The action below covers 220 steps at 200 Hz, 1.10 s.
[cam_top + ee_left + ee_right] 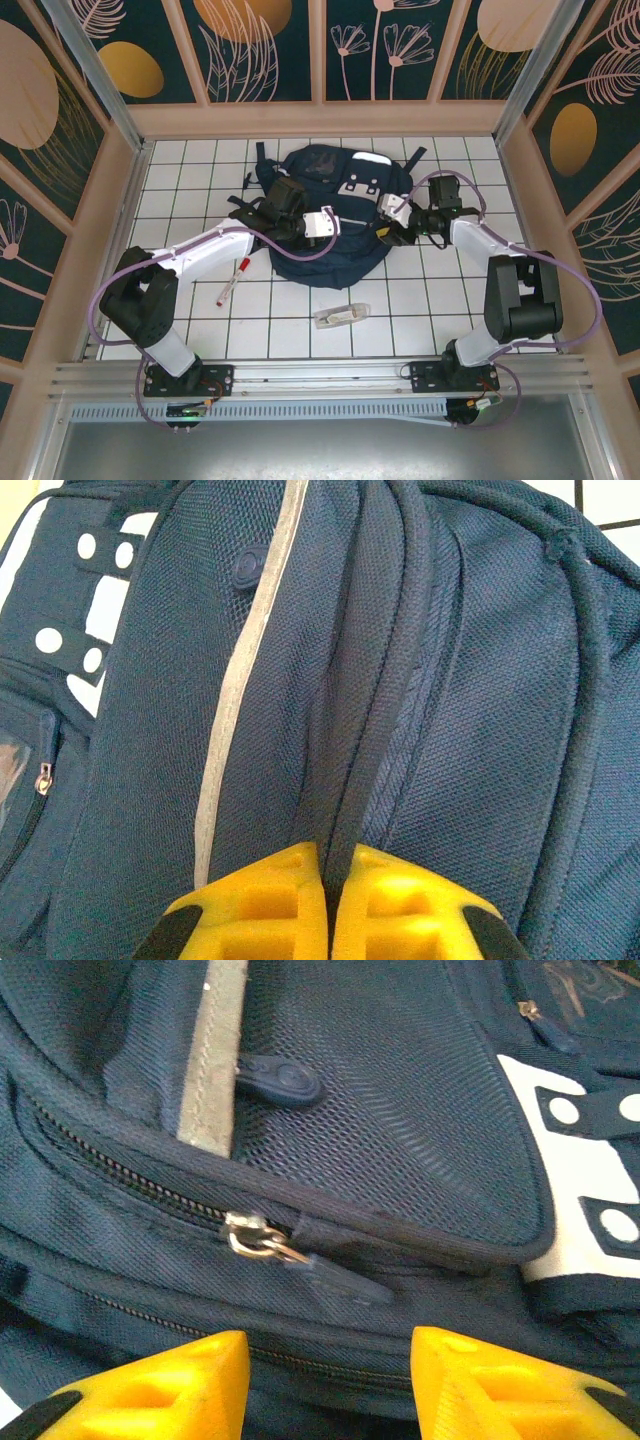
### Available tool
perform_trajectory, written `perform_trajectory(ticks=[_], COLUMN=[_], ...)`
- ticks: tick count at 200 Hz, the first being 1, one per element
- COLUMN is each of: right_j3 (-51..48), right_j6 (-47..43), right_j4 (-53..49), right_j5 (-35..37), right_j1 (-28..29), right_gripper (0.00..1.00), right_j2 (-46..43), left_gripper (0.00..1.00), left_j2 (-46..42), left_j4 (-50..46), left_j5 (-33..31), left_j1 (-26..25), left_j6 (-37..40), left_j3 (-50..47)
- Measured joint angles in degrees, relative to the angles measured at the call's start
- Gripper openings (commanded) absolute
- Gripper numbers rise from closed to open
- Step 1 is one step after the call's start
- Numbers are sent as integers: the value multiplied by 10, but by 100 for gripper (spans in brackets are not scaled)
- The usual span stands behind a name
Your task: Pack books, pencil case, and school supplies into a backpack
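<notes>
Seen from above, the light falls bright and even on the white tiled table (280, 330), with only soft, short shadows under the arms. The backpack (330, 215) reads as a dark mass with little detail. In the left wrist view its mesh weave is crisp, while the left gripper (328, 905) sits close and blurred, and the top right corner burns out white. In the right wrist view the zip pull (262, 1240) looks smeared, the right gripper (330, 1390) is soft, and the white patch (560, 1180) is glaringly bright.
</notes>
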Motion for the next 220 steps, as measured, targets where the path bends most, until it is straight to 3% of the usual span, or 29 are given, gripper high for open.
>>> perform_trajectory(ticks=[68,120,137,220], right_j3=[33,35,32,49], right_j6=[-6,-2,-7,28], right_j4=[-10,-22,-28,-130], right_j5=[-38,-43,-42,-20], right_j1=[9,19,20,39], right_gripper=[41,7,0,0], right_j2=[41,49,38,-10], left_gripper=[0,0,0,0], left_j2=[0,0,0,58], left_j4=[0,0,0,-49], left_j5=[6,7,5,30], left_j1=[0,0,0,6], left_j6=[0,-7,-16,-159], left_j3=[0,0,0,77])
